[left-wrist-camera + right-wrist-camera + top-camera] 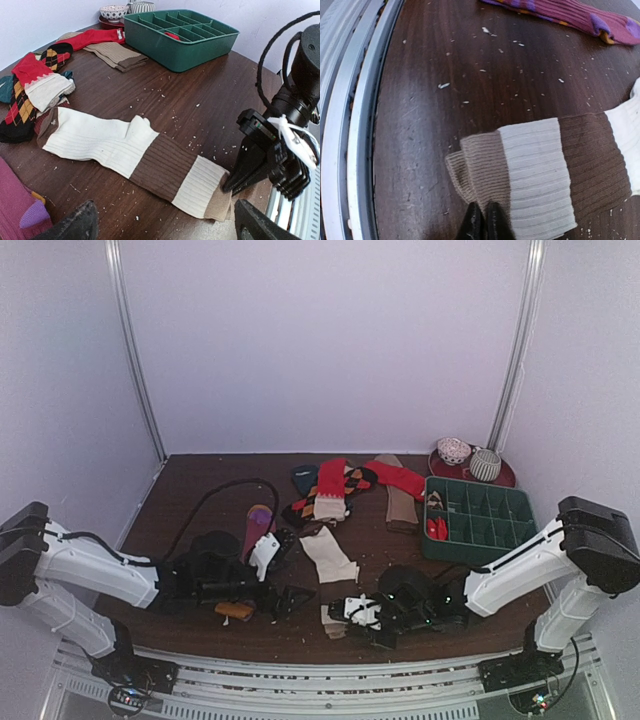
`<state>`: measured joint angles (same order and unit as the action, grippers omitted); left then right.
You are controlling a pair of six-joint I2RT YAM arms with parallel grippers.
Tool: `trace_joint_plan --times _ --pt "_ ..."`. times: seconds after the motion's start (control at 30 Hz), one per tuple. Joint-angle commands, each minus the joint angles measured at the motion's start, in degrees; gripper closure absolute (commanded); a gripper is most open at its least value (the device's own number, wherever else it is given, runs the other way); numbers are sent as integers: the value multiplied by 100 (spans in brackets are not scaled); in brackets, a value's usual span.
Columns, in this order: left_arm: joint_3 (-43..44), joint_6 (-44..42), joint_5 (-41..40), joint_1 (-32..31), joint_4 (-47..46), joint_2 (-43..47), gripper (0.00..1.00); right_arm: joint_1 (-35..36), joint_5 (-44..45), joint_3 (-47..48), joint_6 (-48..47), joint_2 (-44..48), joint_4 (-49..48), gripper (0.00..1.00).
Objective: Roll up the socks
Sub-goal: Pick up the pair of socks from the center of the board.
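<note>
At the near edge of the table (200,120), the right gripper (481,222) has its two black fingers pressed together with no gap, pinching the rim of the tan end of the cream-and-brown banded sock (125,150). That sock lies flat and stretched out across the dark wood. From the pinched tan end its bands run cream, brown, then a long cream stretch to a brown tip at the far end, away from the right gripper. The left gripper (165,220) hangs spread wide and holds nothing, its dark fingers on either side of the banded sock's near stretch, above the table. Just beside its left finger lies the purple-magenta sock (15,210), apart from the banded one. Farther back are an argyle sock (20,100), a red sock (95,36) and a tan sock (117,54), with the green tray (200,52) to the right of them.
</note>
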<state>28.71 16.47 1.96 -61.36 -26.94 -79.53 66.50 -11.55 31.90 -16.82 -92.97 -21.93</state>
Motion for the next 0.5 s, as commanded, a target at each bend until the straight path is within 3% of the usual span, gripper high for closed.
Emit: trace_joint_plan --times 0.0,0.13,0.2,0.47 --pt "-161 -206 146 -25 -112 177 6 -164 110 99 639 -285 593 100" --pt "-362 -330 151 -25 -116 405 7 -395 -654 228 1396 -233 833 100" --pt "-427 -446 283 -24 -169 506 7 -699 -1671 394 2116 -225 904 100" --pt "-499 -838 1156 -54 -1042 74 10 -1520 -3805 1884 3823 -604 2504 100"
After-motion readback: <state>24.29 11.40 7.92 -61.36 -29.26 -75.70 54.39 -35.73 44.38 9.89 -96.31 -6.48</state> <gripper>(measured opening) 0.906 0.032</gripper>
